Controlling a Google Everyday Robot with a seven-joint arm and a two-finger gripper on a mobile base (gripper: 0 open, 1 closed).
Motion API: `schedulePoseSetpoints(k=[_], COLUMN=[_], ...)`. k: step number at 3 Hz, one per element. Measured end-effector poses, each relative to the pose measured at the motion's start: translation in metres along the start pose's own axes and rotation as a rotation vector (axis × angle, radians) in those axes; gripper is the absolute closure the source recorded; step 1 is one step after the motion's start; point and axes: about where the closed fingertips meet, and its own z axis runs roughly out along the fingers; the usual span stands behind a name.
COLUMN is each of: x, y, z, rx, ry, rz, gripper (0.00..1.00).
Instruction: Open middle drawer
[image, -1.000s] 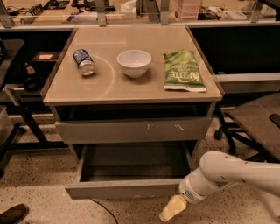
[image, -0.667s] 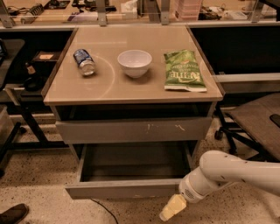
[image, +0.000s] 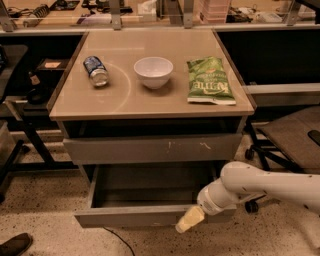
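Note:
The middle drawer (image: 145, 190) stands pulled out below the cabinet top, its plain grey inside showing and nothing in it. Its flat grey front (image: 125, 216) faces me low in the view. My gripper (image: 189, 220) is at the right part of that front, at its top edge, with its pale yellow tip pointing down-left. The white arm (image: 260, 185) reaches in from the right. Above the open drawer is the taller grey drawer front with white scratch marks (image: 150, 148), which is closed.
On the tan cabinet top (image: 120, 95) lie a can on its side (image: 95, 70), a white bowl (image: 153, 71) and a green chip bag (image: 209, 87). An office chair (image: 290, 137) stands to the right. Dark shelving (image: 25, 95) is to the left. A shoe (image: 15, 245) is at the bottom left.

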Motion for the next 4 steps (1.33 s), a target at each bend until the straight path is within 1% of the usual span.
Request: schedulePoseSetpoints(k=[1,2,3,4], x=[-0.008,-0.002,0.014,0.022], y=[-0.015,-0.022,-0.019,-0.017], z=[0.023,0.043,0.06,0.06], rx=[-0.005,-0.018,-0.036,-0.04], ry=[0.006,0.023,0.065,0.084], rz=[0.0,0.017,0.033,0.046], gripper=[0.0,0.0,0.0,0.0])
